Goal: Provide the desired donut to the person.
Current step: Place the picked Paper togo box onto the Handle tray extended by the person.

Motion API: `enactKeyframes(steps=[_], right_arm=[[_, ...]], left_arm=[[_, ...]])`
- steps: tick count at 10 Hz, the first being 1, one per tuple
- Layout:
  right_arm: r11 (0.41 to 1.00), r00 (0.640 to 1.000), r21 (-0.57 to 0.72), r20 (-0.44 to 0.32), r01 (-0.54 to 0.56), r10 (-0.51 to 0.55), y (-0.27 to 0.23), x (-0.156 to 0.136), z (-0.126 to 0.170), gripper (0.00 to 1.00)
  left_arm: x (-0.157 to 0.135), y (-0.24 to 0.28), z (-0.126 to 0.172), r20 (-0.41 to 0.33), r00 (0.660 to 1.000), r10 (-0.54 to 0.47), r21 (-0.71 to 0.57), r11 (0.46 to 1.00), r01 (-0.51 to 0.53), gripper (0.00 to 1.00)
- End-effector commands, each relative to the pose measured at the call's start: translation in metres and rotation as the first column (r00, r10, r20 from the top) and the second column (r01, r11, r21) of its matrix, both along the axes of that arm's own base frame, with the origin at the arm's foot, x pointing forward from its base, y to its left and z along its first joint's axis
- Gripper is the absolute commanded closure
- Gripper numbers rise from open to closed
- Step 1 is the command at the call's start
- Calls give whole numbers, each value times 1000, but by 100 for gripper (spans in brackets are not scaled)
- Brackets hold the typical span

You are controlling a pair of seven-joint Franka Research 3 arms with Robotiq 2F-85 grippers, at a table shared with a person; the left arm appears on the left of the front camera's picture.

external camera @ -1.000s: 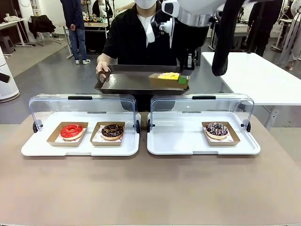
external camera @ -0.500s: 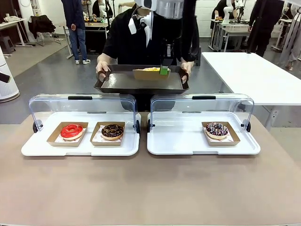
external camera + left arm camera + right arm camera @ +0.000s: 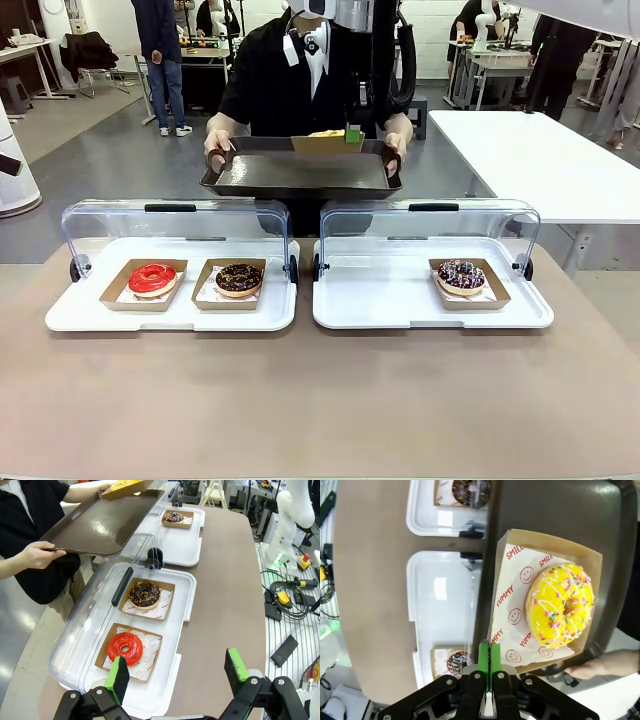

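Pinching the rim of the brown cardboard box (image 3: 545, 542), your right gripper (image 3: 490, 652) is holding the yellow sprinkled donut (image 3: 561, 605) just beyond its fingertips, over the dark serving tray (image 3: 545, 505) | box probably light and bendy, so keep it level | left gripper (image 3: 177, 667) is gaping, empty.

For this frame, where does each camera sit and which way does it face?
Front: fixed at the robot's table edge, facing the person holding a tray; right gripper above it.
Left wrist: above the left case, looking down at the red donut; open left gripper at the bottom.
Right wrist: looking down on the yellow donut; right gripper shut on its box.
Shared: the tray, in all three.
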State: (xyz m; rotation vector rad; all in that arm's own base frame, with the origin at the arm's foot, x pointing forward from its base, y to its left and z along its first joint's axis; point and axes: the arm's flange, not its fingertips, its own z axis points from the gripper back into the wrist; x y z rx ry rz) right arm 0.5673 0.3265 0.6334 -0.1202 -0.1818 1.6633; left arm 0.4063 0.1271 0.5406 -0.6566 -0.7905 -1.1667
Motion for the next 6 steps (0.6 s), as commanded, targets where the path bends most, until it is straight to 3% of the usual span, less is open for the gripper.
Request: enactKeyframes(steps=[1,6], right_arm=[[1000,1000,-23,-7,-12,12,-3,30,11,99],[1000,998,-24,-56,10,-11,-37,62,-8,99]], left_arm=[[1,0,1,13,1000,-7,-17,1000,8,0],[1,0,1,13,1000,-7,-17,1000,8,0]])
